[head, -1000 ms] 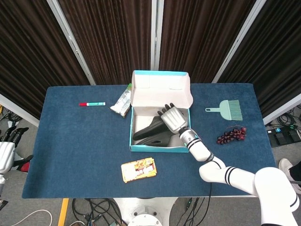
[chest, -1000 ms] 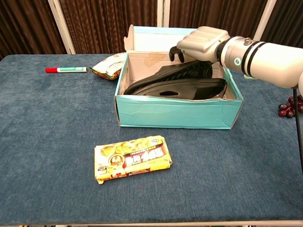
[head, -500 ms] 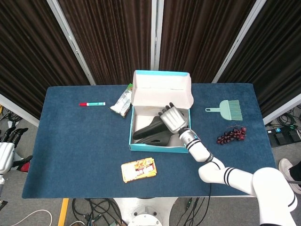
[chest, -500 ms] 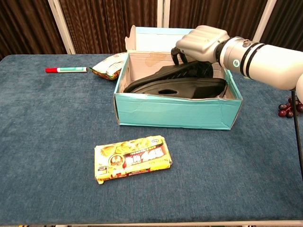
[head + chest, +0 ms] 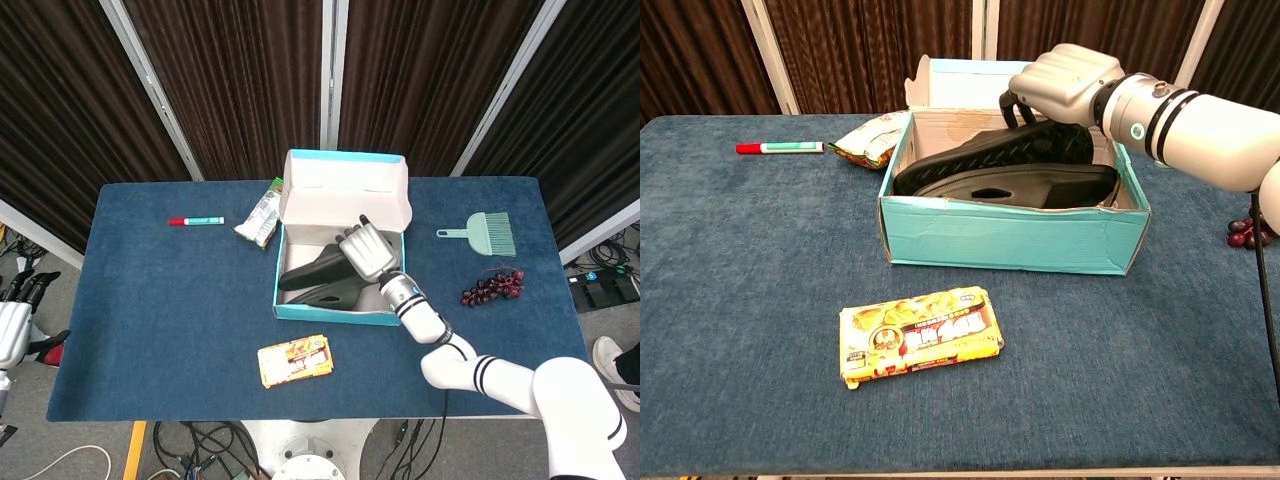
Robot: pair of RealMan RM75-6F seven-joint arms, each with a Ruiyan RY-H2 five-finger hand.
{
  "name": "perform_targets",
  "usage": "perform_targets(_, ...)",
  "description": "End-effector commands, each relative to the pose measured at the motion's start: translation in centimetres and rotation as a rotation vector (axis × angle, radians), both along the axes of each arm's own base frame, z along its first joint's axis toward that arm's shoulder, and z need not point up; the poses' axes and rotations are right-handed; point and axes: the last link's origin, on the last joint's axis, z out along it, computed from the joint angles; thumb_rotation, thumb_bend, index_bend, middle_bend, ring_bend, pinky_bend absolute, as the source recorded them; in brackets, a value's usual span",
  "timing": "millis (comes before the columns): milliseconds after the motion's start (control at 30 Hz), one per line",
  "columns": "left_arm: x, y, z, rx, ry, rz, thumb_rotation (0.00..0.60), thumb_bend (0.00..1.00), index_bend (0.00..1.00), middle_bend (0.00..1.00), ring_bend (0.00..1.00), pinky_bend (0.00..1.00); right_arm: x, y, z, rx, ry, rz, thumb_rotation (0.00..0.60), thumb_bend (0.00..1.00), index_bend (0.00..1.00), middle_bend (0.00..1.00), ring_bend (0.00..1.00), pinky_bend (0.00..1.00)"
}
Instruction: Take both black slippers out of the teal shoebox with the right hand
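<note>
— Two black slippers (image 5: 318,280) lie in the teal shoebox (image 5: 335,313), seen from the head view. Where is the box?

— In the middle of the blue counter (image 5: 150,320). The right hand (image 5: 366,252) is over the box and grips the upper slipper (image 5: 315,268) at its heel end. That slipper's toe points to 9 o'clock.

— And the left hand (image 5: 12,335)?

— Way out at 9 o'clock, off the counter. Its fingers are spread open.

— What does the chest view show?

— The right hand (image 5: 1065,85) has its fingers (image 5: 1012,105) curled on the upper slipper (image 5: 980,158). The heel end is tipped up. The lower slipper (image 5: 1025,187) lies flat in the box (image 5: 1010,240).

— Anything else?

— A yellow snack pack (image 5: 920,334) at 6 o'clock from the box, and a marker (image 5: 780,148) at 10 o'clock.
</note>
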Motion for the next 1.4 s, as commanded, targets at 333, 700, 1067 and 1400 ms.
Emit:
perform_targets(333, 0.1, 0.1, -0.1, -0.003, -0.005, 0.0, 0.6, 0.11, 0.16, 0.19, 0.1, 0.36, 0.5, -0.1, 1.5, -0.061, -0.104, 0.058, 0.6, 0.51, 0.98, 0.87, 0.7, 0.48)
perform_targets(700, 0.3, 0.2, -0.3, -0.012, -0.004, -0.002, 0.6, 0.11, 0.16, 0.19, 0.1, 0.36, 1.0, -0.3, 3.6, -0.106, -0.176, 0.092, 0.6, 0.52, 1.0, 0.88, 0.7, 0.52)
perform_targets(1067, 0.3, 0.2, -0.3, -0.01, -0.006, -0.004, 0.6, 0.11, 0.16, 0.19, 0.1, 0.36, 5.2, -0.1, 5.4, -0.127, -0.299, 0.176, 0.6, 0.54, 1.0, 0.89, 0.71, 0.52)
perform_targets(1400, 0.2, 0.1, 0.0, -0.008, -0.004, -0.002, 0.6, 0.11, 0.16, 0.19, 0.1, 0.36, 10.8, 0.0, 3.7, -0.1, -0.361, 0.264, 0.6, 0.54, 1.0, 0.89, 0.71, 0.52)
